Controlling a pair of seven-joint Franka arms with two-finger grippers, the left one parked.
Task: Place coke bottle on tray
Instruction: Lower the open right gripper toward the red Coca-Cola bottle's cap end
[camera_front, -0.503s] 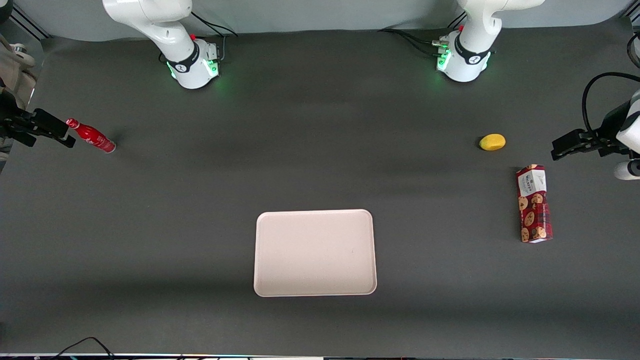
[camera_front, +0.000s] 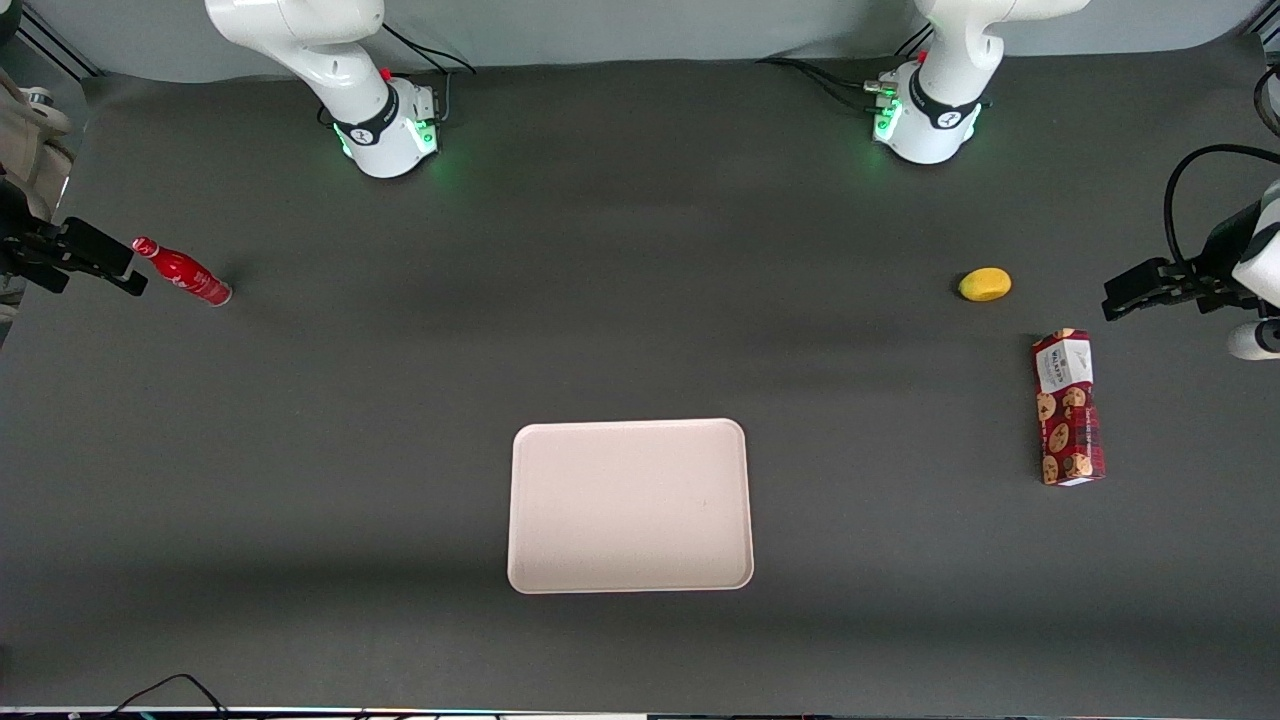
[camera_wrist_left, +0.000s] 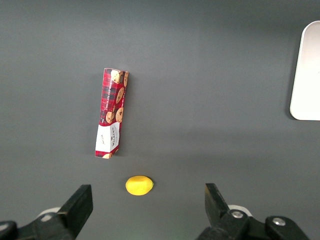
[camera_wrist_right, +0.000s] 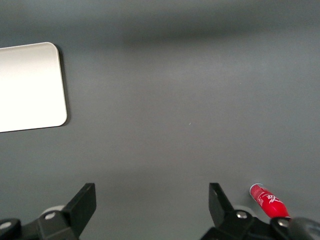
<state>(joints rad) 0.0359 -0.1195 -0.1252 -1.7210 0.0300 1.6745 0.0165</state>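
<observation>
The coke bottle (camera_front: 183, 272) is a small glossy red bottle lying on its side on the dark table at the working arm's end; it also shows in the right wrist view (camera_wrist_right: 269, 201). My right gripper (camera_front: 110, 268) hovers beside the bottle's cap end, open and empty, fingers wide apart (camera_wrist_right: 152, 200); the bottle lies outside one finger, not between them. The tray (camera_front: 630, 506) is a large flat cream-pink rectangle near the table's front middle, empty; its corner shows in the right wrist view (camera_wrist_right: 30, 87).
A yellow lemon-like fruit (camera_front: 985, 284) and a red cookie box (camera_front: 1068, 407) lie toward the parked arm's end; both show in the left wrist view, the fruit (camera_wrist_left: 139, 185) and the box (camera_wrist_left: 111, 112). Arm bases stand at the table's back edge.
My right gripper has barely moved. The bottle and tray have not moved.
</observation>
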